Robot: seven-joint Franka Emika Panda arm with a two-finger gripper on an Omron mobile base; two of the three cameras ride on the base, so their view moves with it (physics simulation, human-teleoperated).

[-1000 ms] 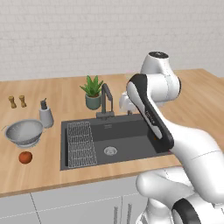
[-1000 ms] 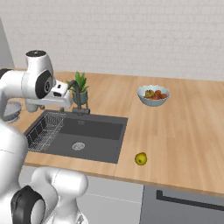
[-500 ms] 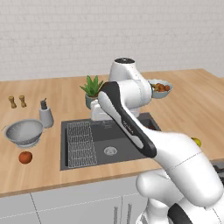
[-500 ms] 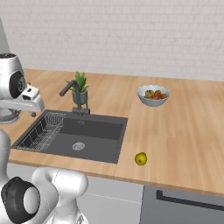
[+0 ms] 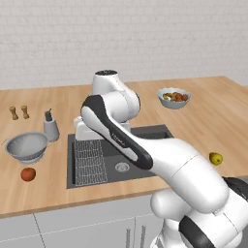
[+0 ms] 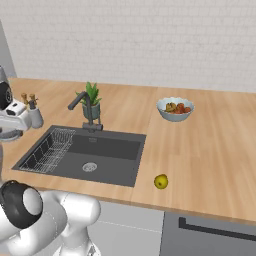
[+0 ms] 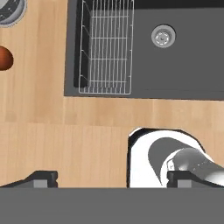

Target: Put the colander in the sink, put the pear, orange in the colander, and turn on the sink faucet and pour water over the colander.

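The silver colander sits on the counter left of the dark sink, and its rim shows at the top left of the hand view. The red-orange orange lies just in front of it, also visible from the hand. The yellow-green pear rests on the counter right of the sink. The faucet stands behind the basin with no water running. My gripper is open and empty, hovering above the counter strip by the sink's rack.
A soap dispenser and two small shakers stand behind the colander. A potted plant is behind the faucet. A pale bowl of mixed fruits sits at the back right. The steel drain lies mid-basin.
The arm has swung left across the sink, from near the faucet to above the sink's left end. Colander, orange and pear have not moved.
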